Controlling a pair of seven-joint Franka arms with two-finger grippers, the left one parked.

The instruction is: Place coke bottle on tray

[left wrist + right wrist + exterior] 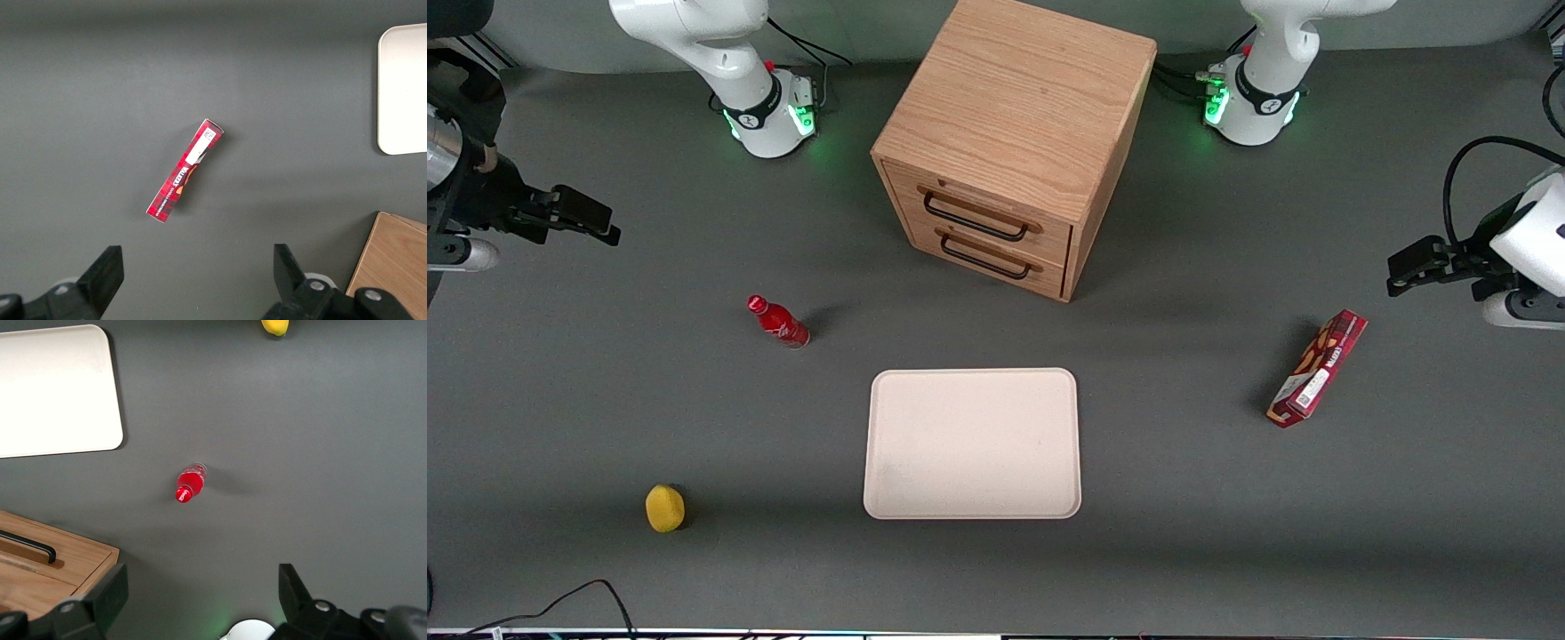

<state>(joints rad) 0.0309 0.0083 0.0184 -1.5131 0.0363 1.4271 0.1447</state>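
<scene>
The coke bottle point(778, 322), small and red with a red cap, stands upright on the grey table. It is beside the tray, toward the working arm's end and slightly farther from the front camera. It also shows in the right wrist view point(189, 483). The tray point(972, 444) is cream-white, flat and empty, and shows in the right wrist view too point(53, 387). My right gripper point(596, 222) hangs high over the working arm's end of the table, well apart from the bottle. In the right wrist view the gripper point(202, 587) is open and empty.
A wooden cabinet point(1009, 142) with two shut drawers stands farther from the front camera than the tray. A yellow round object point(664, 508) lies nearer to the camera than the bottle. A long red snack box point(1319, 367) lies toward the parked arm's end.
</scene>
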